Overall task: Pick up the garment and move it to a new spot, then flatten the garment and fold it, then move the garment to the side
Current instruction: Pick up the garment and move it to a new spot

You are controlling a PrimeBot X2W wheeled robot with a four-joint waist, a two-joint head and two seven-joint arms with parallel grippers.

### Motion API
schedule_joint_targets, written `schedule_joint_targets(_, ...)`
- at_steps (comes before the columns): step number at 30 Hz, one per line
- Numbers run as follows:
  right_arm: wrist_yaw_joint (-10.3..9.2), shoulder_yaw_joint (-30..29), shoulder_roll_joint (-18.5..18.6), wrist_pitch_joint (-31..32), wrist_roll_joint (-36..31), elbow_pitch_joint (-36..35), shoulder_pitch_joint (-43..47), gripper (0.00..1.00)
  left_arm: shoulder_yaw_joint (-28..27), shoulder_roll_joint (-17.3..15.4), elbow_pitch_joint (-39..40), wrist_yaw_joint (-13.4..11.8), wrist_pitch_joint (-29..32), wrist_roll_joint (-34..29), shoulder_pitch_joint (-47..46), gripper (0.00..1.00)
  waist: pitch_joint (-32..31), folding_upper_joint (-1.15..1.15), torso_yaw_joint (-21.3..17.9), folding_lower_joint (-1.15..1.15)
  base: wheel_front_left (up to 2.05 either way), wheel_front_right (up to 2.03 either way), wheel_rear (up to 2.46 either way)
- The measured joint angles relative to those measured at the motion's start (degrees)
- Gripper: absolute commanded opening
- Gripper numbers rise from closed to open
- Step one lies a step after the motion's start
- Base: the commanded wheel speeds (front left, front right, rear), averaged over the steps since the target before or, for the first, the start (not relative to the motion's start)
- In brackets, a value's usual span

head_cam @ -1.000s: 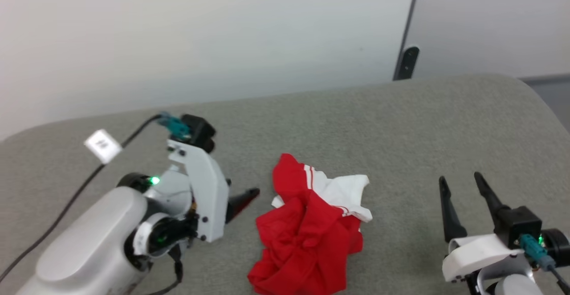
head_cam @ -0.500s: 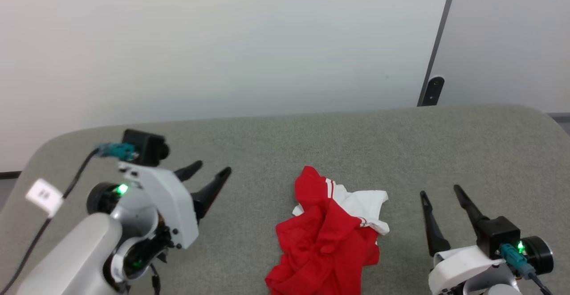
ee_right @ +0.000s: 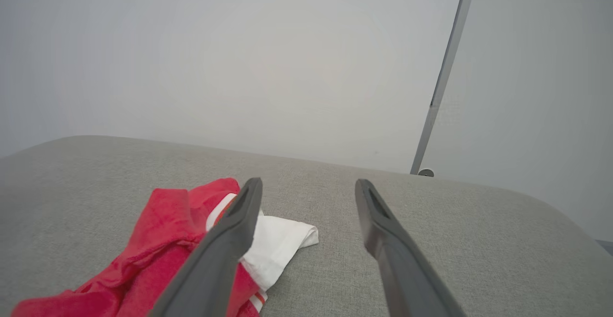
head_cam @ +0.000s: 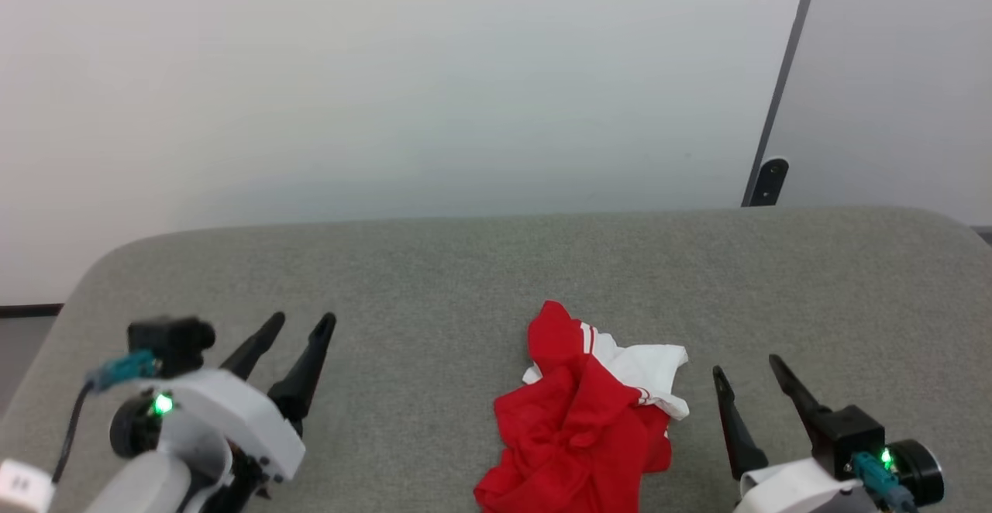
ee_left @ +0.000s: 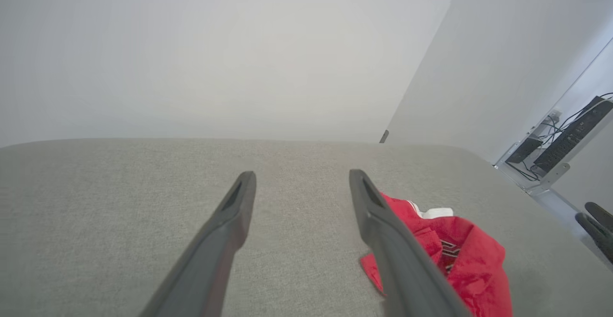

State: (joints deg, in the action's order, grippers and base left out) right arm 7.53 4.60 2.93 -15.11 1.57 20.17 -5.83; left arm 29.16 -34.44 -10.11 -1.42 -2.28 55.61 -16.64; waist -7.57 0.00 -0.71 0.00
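1. Left gripper (head_cam: 304,319): jaws spread wide, nothing between them. We see it at the lower left of the head view, fingers pointing up and a little right over the grey surface (head_cam: 434,280).
2. Change from a second ago: it was rolled sideways then, one finger aimed at the garment (head_cam: 573,428) and close to it. Half a second ago it was partway out. It now sits well apart from the cloth.
3. Left wrist view agrees: left gripper (ee_left: 301,175) spread, bare surface (ee_left: 119,211) between the fingers, garment (ee_left: 469,254) partly behind the right-hand finger.
4. Right gripper (head_cam: 745,367): jaws wide, empty, at the lower right just beside the garment's white sleeve (head_cam: 647,366). We see no contact. It is closer to the garment than in the earlier frames.
5. Garment: a crumpled red heap, white sleeve at its upper right, lying on the surface between the two grippers and nearer the right one. The crumple looks the same across all three head frames.
6. Right wrist view: right gripper (ee_right: 309,183) open, garment (ee_right: 163,226) left of and behind the left-hand finger, white sleeve (ee_right: 282,240) showing between the fingers.
7. The head camera has moved: the whole picture has shifted and shows more wall (head_cam: 387,71). We don't count the garment's shift in frame as a move.
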Motion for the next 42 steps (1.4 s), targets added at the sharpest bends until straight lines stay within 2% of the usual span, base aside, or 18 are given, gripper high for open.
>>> schedule_joint_targets(9, 0.00, 1.10, -0.01, 0.00, 0.60, 0.13, 1.90, 1.00, -1.21, 0.92, -3.48, 0.83, -10.02, -2.57, 5.09, 1.00, -1.72, 0.00, 1.04, 0.00, 0.00, 0.00, 0.00)
schedule_joint_targets(14, 0.00, 1.29, -0.01, 0.00, 0.90, 0.08, 2.81, 1.00, -1.38, 1.29, -3.85, 0.91, -12.15, -6.43, 7.73, 1.00, -2.58, 0.00, 1.51, 0.00, 0.00, 0.00, 0.00)
schedule_joint_targets(17, 0.00, 1.21, -0.01, 0.00, 0.97, -0.46, 3.27, 1.00, -2.74, 1.83, -3.27, 0.01, -12.62, -9.72, 9.46, 1.00, -3.02, 0.00, 1.83, 0.00, 0.00, 0.00, 0.00)
schedule_joint_targets(22, 0.00, -0.30, 0.01, -0.01, 0.87, -2.16, 4.77, 1.00, -8.53, 3.49, 0.80, -2.33, -12.85, -18.39, 13.37, 1.00, -3.59, 0.00, 2.38, 0.00, 0.00, 0.00, 0.00)
schedule_joint_targets(24, 0.00, -0.70, 0.00, -0.01, 0.81, -2.54, 5.33, 1.00, -11.32, 4.99, 2.24, -2.60, -12.85, -19.74, 15.68, 1.00, -3.72, 0.00, 2.54, 0.00, 0.00, 0.00, 0.00)
schedule_joint_targets(37, 0.00, -4.65, 0.02, -0.01, -1.00, -4.75, 7.83, 1.00, -22.59, 9.60, 5.65, 0.36, -12.85, -29.60, 25.58, 1.00, -4.29, 0.00, 2.86, 0.00, 0.00, 0.00, 0.00)
schedule_joint_targets(42, 0.00, -6.20, -0.01, 0.00, -1.15, -6.23, 8.83, 1.00, -26.73, 13.25, 6.47, 1.12, -12.85, -31.67, 28.60, 1.00, -4.27, 0.00, 2.89, 0.00, 0.00, 0.00, 0.00)
